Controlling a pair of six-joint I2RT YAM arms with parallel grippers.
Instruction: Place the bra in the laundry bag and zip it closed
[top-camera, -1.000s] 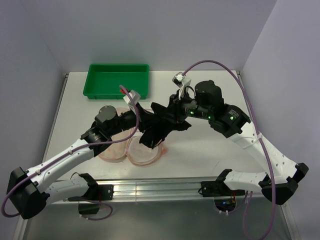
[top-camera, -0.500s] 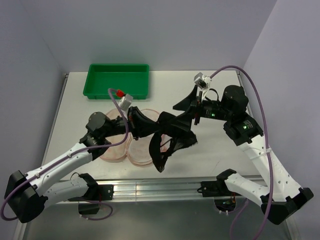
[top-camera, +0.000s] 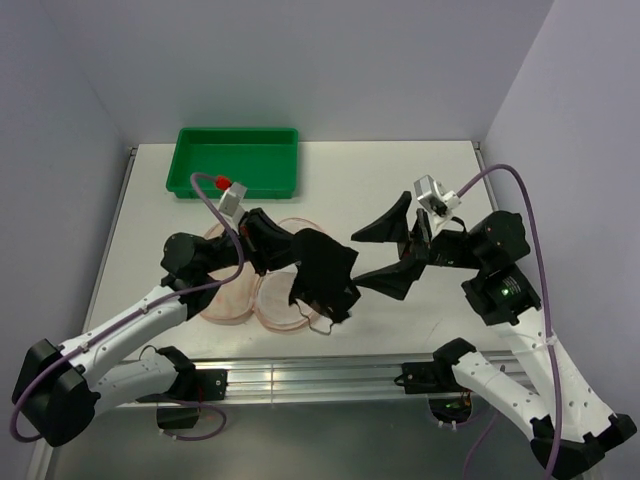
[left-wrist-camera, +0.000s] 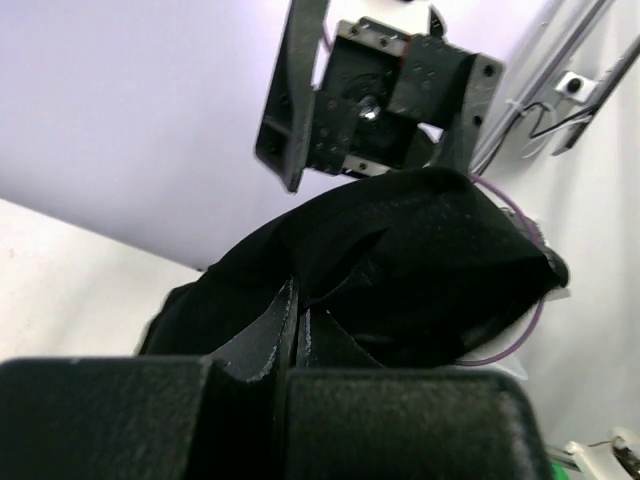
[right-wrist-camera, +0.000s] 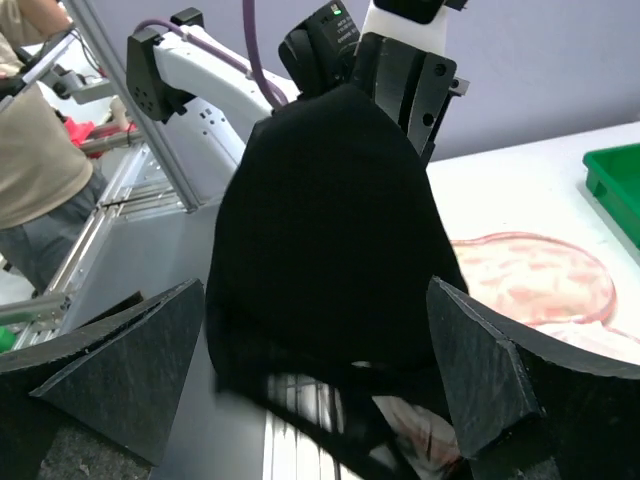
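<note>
- Your L gripper (top-camera: 287, 251) is clamping the bra (top-camera: 326, 272), jaws together on the black fabric, and it's hanging off them.
- Your R gripper (top-camera: 386, 254) is hovering just right of the bra, jaws wide apart, gripping nothing.
- The laundry bag (top-camera: 232, 303) is lying on the table (top-camera: 400, 180), partly under the bra.

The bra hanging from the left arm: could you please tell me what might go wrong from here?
1. Only the left jaws, shut, hold the bra; it could slip or land bunched across the laundry bag rather than inside.
2. The right jaws stand wide open, clear of the fabric, and nothing pins the bag, so it may slide when the bra is pushed in.
</note>
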